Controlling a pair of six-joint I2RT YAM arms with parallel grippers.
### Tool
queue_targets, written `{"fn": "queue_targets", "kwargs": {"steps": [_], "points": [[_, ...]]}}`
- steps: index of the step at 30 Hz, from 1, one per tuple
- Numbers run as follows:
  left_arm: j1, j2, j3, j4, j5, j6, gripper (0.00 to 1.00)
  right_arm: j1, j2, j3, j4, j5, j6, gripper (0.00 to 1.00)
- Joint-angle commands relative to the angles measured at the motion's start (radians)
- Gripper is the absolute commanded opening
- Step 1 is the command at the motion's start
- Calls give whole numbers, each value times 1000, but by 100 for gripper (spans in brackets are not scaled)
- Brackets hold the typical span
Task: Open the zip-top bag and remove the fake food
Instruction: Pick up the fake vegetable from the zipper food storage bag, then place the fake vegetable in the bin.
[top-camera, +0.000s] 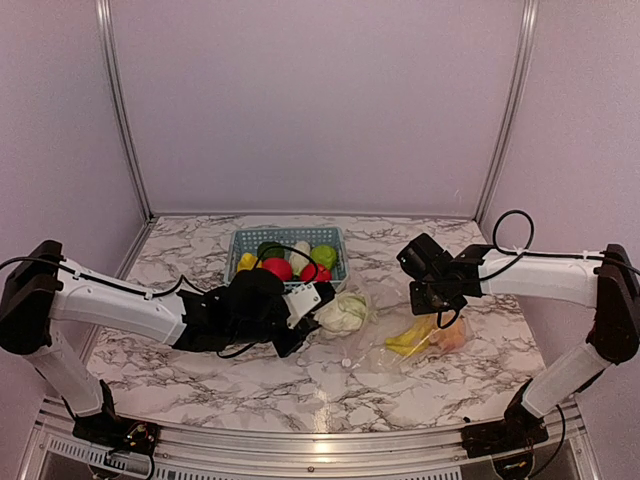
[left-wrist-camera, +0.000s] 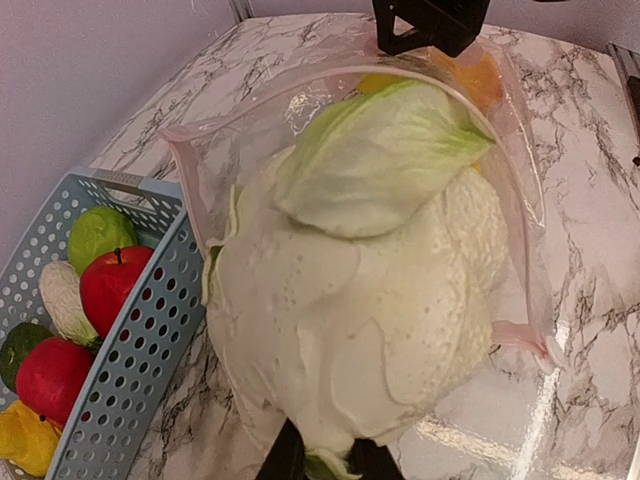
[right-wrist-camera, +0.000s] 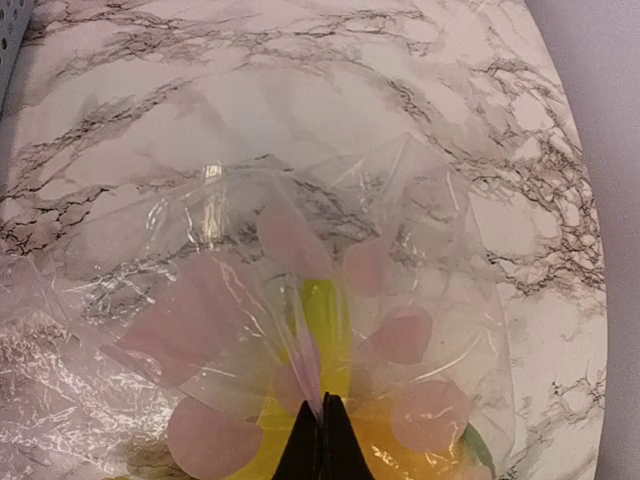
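Observation:
The clear zip-top bag (top-camera: 395, 350) lies crumpled on the marble right of centre, its mouth open toward my left gripper. My left gripper (left-wrist-camera: 326, 462) is shut on the stem of the white cabbage (left-wrist-camera: 370, 300), which has a green leaf and sits partly inside the bag's mouth (left-wrist-camera: 525, 210). In the top view the left gripper (top-camera: 312, 306) holds the cabbage (top-camera: 343, 312) just in front of the basket's right front corner. My right gripper (right-wrist-camera: 322, 408) is shut on a raised fold of the bag (right-wrist-camera: 250, 300). Yellow bananas (right-wrist-camera: 332, 320) and an orange piece (right-wrist-camera: 420, 450) lie inside, under the film.
A light blue slotted basket (top-camera: 285, 233) stands behind the left gripper, holding red, green, yellow and white toy food (left-wrist-camera: 110, 290). Its wall (left-wrist-camera: 150, 340) is right beside the cabbage. Pale walls and metal posts enclose the marble table (top-camera: 250, 380).

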Motion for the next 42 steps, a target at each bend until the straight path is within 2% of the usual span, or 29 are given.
{"fn": "queue_targets", "kwargs": {"steps": [1,10,20,26,31,36,42], "points": [[4,-57,-5,3,62,-25,0,4,-6,21,9,-4,8,0],[4,-111,-37,-31,-1,-41,0,-6,-26,13,-2,-8,10,0],[4,-186,-56,-72,-4,-51,0,-15,-31,16,7,-23,-2,0],[14,-226,-58,-65,-100,-66,0,-15,-34,29,9,-35,-11,0],[62,-236,-31,-59,-165,-104,0,-15,-55,39,16,-54,-19,0],[132,-184,54,-102,-213,-147,0,-15,-85,45,25,-77,-25,13],[201,-62,202,-203,-253,-165,0,-15,-120,56,35,-99,-37,23]]}}
